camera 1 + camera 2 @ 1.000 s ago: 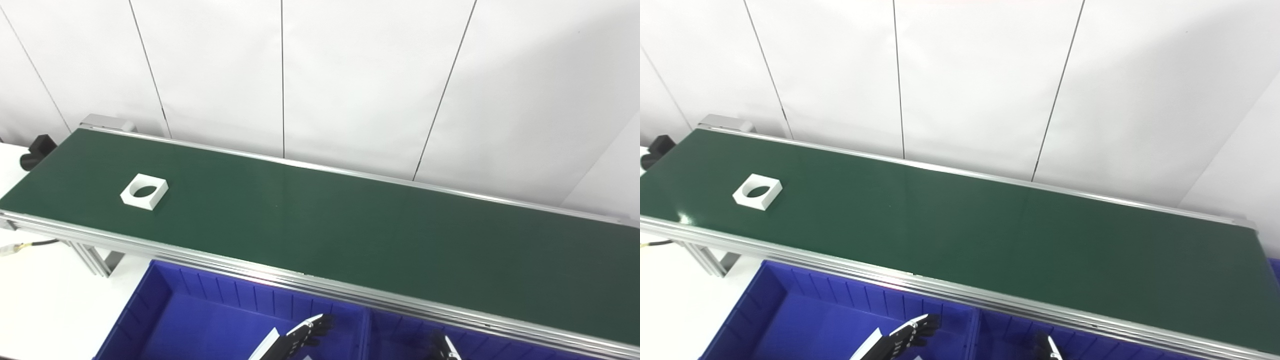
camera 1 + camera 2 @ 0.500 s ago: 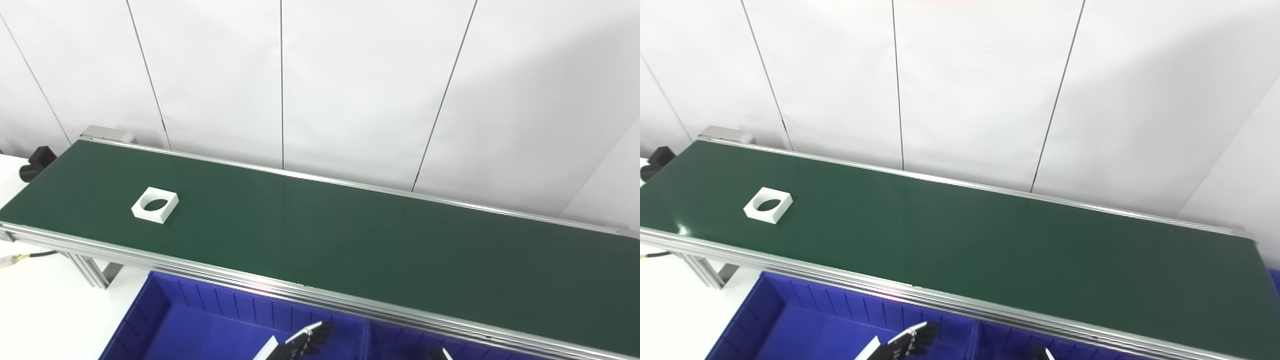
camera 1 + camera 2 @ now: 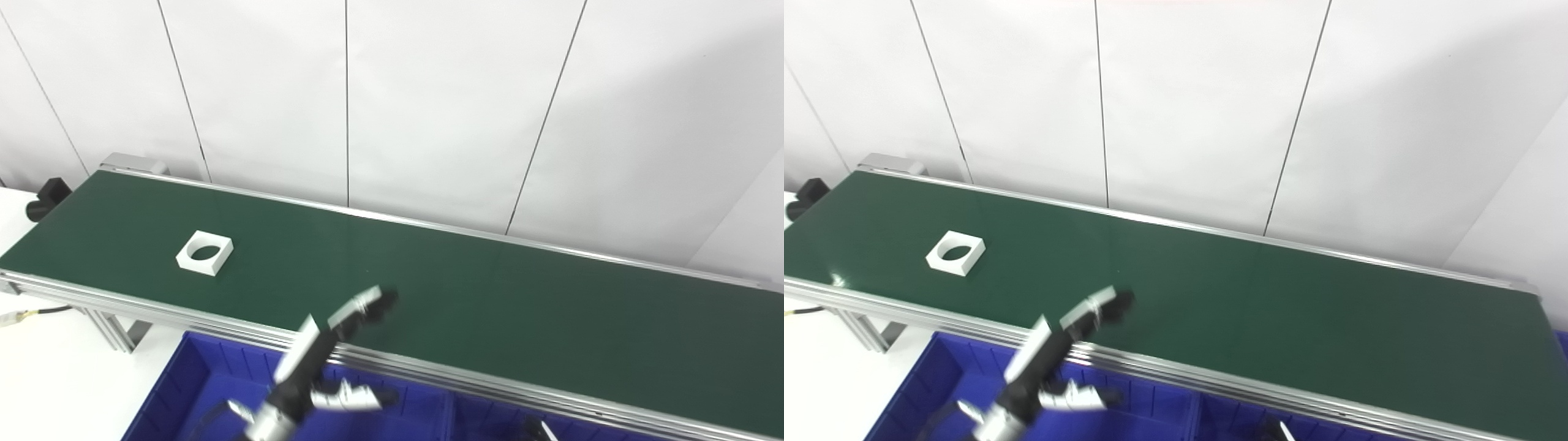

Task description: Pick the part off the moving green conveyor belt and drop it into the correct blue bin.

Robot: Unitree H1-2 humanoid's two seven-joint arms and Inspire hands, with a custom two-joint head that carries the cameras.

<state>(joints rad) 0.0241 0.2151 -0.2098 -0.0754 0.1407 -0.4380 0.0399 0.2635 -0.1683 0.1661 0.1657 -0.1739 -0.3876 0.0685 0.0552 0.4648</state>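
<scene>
We see no brand, label or writing on anything here. One long green conveyor belt (image 3: 465, 306) runs from upper left to lower right in front of a white panelled wall (image 3: 429, 92). One white square part (image 3: 204, 253) with a round hole through it lies flat on the belt near its left end, touching nothing else. Our left hand (image 3: 334, 346) is raised over the belt's near metal rail, well to the right of the part and apart from it. It is blurred, but we can make out its fingers (image 3: 367, 303) stretched over the belt and the thumb spread away below, with nothing held. Of our right hand (image 3: 539, 430) only a dark tip shows at the bottom edge; we cannot tell whether it is open or closed. Below the rail we count two blue bins, the left bin (image 3: 202, 373) and the right bin (image 3: 490, 416), both cut off by the bottom edge. A black fitting (image 3: 46, 197) sits at the belt's far left end.
</scene>
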